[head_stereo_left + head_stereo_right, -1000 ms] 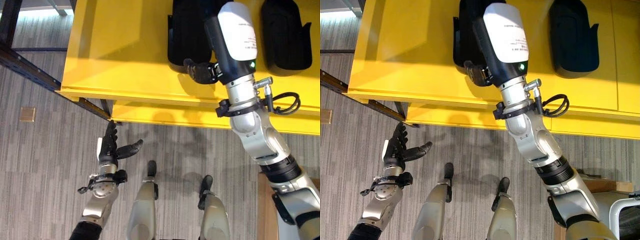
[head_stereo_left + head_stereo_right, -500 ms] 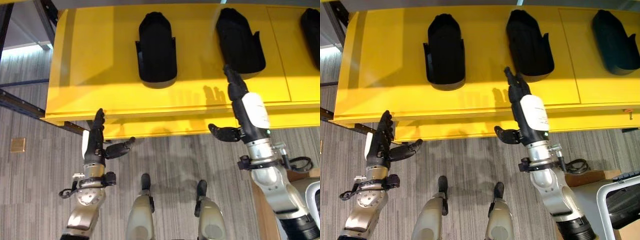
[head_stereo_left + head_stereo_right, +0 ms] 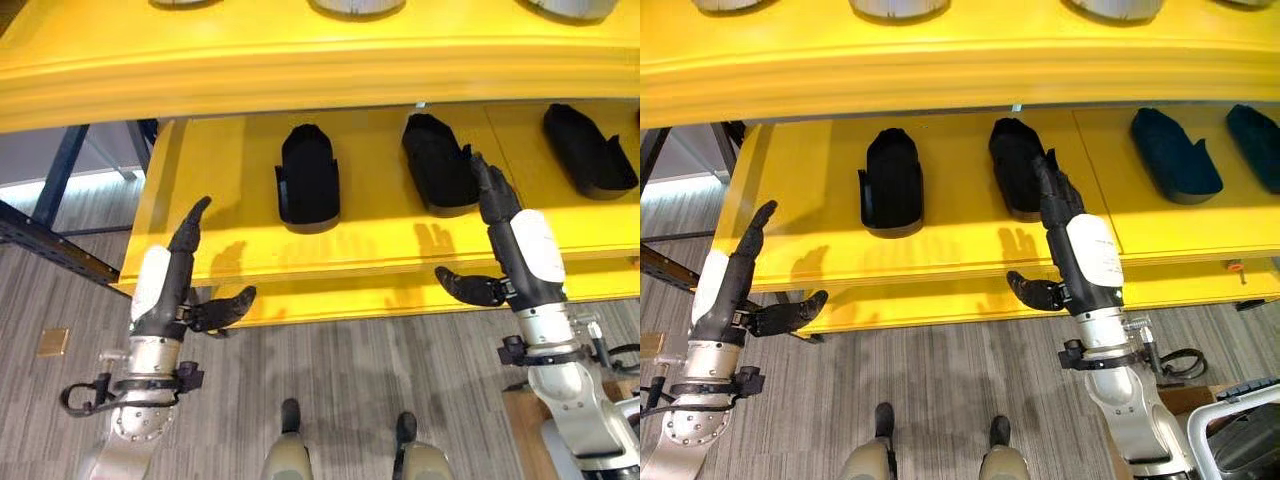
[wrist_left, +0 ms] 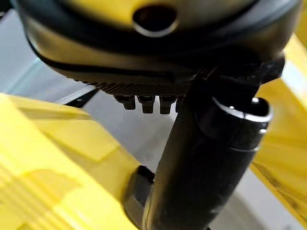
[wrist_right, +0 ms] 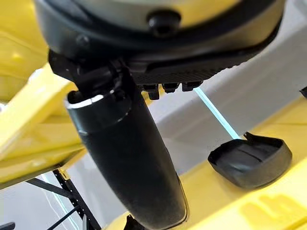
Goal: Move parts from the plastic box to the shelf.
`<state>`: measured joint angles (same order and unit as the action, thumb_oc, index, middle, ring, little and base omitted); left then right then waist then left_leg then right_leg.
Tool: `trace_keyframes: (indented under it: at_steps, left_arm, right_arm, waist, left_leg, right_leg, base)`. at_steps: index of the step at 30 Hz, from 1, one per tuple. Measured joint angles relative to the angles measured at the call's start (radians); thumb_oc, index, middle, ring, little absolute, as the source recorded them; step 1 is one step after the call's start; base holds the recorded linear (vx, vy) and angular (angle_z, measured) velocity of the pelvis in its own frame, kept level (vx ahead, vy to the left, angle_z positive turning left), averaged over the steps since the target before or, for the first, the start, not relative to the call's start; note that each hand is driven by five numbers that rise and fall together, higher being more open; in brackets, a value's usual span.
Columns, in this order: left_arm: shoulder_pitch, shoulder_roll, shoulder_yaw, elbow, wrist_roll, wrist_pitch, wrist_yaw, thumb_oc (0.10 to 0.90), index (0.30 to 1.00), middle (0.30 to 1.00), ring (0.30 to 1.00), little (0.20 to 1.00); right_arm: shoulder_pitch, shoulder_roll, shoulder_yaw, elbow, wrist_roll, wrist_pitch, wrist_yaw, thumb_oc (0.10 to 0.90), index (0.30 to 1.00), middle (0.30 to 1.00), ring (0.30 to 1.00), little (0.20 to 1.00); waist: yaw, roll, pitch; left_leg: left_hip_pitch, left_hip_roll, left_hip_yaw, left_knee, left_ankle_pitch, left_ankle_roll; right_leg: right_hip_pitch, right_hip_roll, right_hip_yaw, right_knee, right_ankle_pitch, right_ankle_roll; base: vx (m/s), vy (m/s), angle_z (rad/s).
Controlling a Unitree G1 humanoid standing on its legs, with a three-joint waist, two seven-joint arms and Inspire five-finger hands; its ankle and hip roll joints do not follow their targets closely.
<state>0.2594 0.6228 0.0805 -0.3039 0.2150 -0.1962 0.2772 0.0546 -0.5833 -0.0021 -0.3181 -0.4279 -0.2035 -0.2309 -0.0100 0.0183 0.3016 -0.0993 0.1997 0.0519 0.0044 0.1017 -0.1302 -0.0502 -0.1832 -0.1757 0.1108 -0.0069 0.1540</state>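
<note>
1. Grey striped carpet floor [image 3: 350,380] lies under us, and a yellow shelf [image 3: 240,220] stands ahead with a second yellow level [image 3: 300,60] above it.
2. On the lower shelf level we see black parts lying flat in a row: a left part [image 3: 307,180], a middle part [image 3: 437,165] and a right part [image 3: 587,150]. In the right eye view a further part [image 3: 1258,135] shows at the far right edge.
3. Pale rounded undersides of other things [image 3: 357,6] sit along the front of the upper level; we cannot tell what they are.
4. Our left hand [image 3: 175,275] is raised before the shelf's left front corner, fingers straight and pointing level toward the shelf, thumb [image 3: 225,308] spread out to the side. It is released and holds nothing.
5. Our right hand [image 3: 515,240] is raised in front of the shelf edge, just beside the middle part, fingers straight and pointing toward the shelf, thumb [image 3: 468,286] spread. It is released too and holds nothing; we cannot tell whether the fingertips touch the part.
6. The right wrist view shows the thumb [image 5: 127,158] standing out, with one black part [image 5: 249,160] lying on the yellow surface beyond it.
7. The left wrist view shows the thumb [image 4: 201,163] against yellow shelf surfaces.
8. A small tan square plate [image 3: 53,342] lies on the floor to the left, and dark blue frame bars [image 3: 55,250] run beside the shelf.
9. At the lower right a white-rimmed box [image 3: 1240,425] shows at the edge.
</note>
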Motion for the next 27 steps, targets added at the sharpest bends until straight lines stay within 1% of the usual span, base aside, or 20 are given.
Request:
trace_keyframes:
  at_steps: [4,6,9,11,13,17,22,25,27]
  left_arm:
    - [-0.001,0.011,-0.011,0.000,0.081,-0.003,0.001,0.900,1.000,1.000,1.000,1.000]
    - [-0.004,0.033,-0.040,0.003,0.129,-0.003,0.019,0.900,1.000,1.000,1.000,1.000]
    - [-0.007,0.035,-0.074,0.010,0.182,-0.002,0.026,0.900,1.000,1.000,1.000,1.000]
    - [-0.017,0.049,-0.101,0.036,0.239,-0.003,0.037,0.900,1.000,1.000,1.000,1.000]
    - [-0.040,0.070,-0.141,0.076,0.296,-0.001,0.043,0.900,1.000,1.000,1.000,1.000]
    - [-0.056,0.070,-0.189,0.111,0.352,0.000,0.045,0.900,1.000,1.000,1.000,1.000]
    - [-0.059,0.069,-0.196,0.122,0.401,0.007,0.064,0.900,1.000,1.000,1.000,1.000]
    - [-0.062,0.069,-0.195,0.152,0.435,0.024,0.088,0.900,1.000,1.000,1.000,1.000]
    - [-0.062,0.069,-0.195,0.178,0.440,0.030,0.088,0.900,1.000,1.000,1.000,1.000]
  right_arm:
    - [0.022,-0.004,0.000,0.000,-0.001,-0.004,-0.002,0.900,1.000,1.000,1.000,1.000]
    - [0.028,-0.004,0.000,0.000,-0.001,-0.004,-0.010,0.900,1.000,1.000,1.000,1.000]
    - [0.028,-0.010,0.000,0.000,-0.002,-0.004,-0.024,0.900,1.000,1.000,1.000,1.000]
    - [0.025,-0.017,0.003,0.002,-0.005,-0.004,-0.032,0.900,1.000,1.000,1.000,1.000]
    - [0.025,-0.019,0.006,0.002,-0.005,-0.005,-0.041,0.900,1.000,1.000,1.000,1.000]
    - [0.024,-0.019,0.016,0.004,-0.013,-0.004,-0.045,0.900,1.000,1.000,1.000,1.000]
    - [0.023,-0.019,0.032,0.004,-0.024,-0.005,-0.065,0.900,1.000,1.000,1.000,1.000]
    - [0.021,-0.019,0.033,0.004,-0.042,-0.005,-0.071,0.900,1.000,1.000,1.000,1.000]
    - [0.022,-0.019,0.033,0.004,-0.042,-0.005,-0.072,0.900,1.000,1.000,1.000,1.000]
  waist:
    - [-0.017,-0.004,-0.008]
    - [-0.022,-0.005,-0.009]
    - [-0.023,-0.006,-0.010]
    - [-0.039,-0.007,-0.010]
    - [-0.043,-0.007,-0.011]
    - [-0.047,-0.011,-0.013]
    - [-0.060,-0.018,-0.017]
    - [-0.055,-0.026,-0.021]
    - [-0.065,-0.026,-0.021]
  left_leg:
    - [0.012,0.009,0.001,-0.012,0.006,-0.001]
    - [0.015,0.015,0.005,-0.012,0.006,-0.001]
    - [0.015,0.023,0.028,-0.012,0.006,-0.002]
    - [0.015,0.025,0.029,-0.012,0.007,-0.002]
    - [0.015,0.029,0.040,-0.012,0.008,-0.002]
    - [0.013,0.035,0.055,-0.016,0.013,-0.008]
    - [0.013,0.046,0.057,-0.022,0.018,-0.007]
    - [0.012,0.047,0.079,-0.025,0.018,-0.007]
    - [0.012,0.047,0.080,-0.026,0.018,-0.006]
  right_leg:
    - [0.000,0.008,0.002,0.009,-0.004,-0.007]
    - [-0.009,0.012,0.007,0.023,-0.008,-0.015]
    - [-0.034,0.020,0.030,0.039,-0.009,-0.016]
    - [-0.039,0.022,0.034,0.048,-0.011,-0.019]
    - [-0.050,0.024,0.041,0.056,-0.012,-0.021]
    - [-0.075,0.031,0.060,0.071,-0.013,-0.023]
    - [-0.086,0.041,0.061,0.083,-0.018,-0.032]
    - [-0.115,0.042,0.085,0.106,-0.028,-0.033]
    - [-0.117,0.042,0.086,0.108,-0.028,-0.033]
  base:
    - [0.01,-0.018,-0.03]
    - [0.00,-0.007,-0.11]
    - [0.00,0.000,-0.20]
    - [-0.01,-0.004,-0.09]
    - [-0.02,-0.005,-0.13]
    - [-0.01,-0.002,-0.15]
    - [0.00,-0.001,-0.02]
    - [-0.01,0.003,-0.17]
    - [0.00,0.000,-0.05]
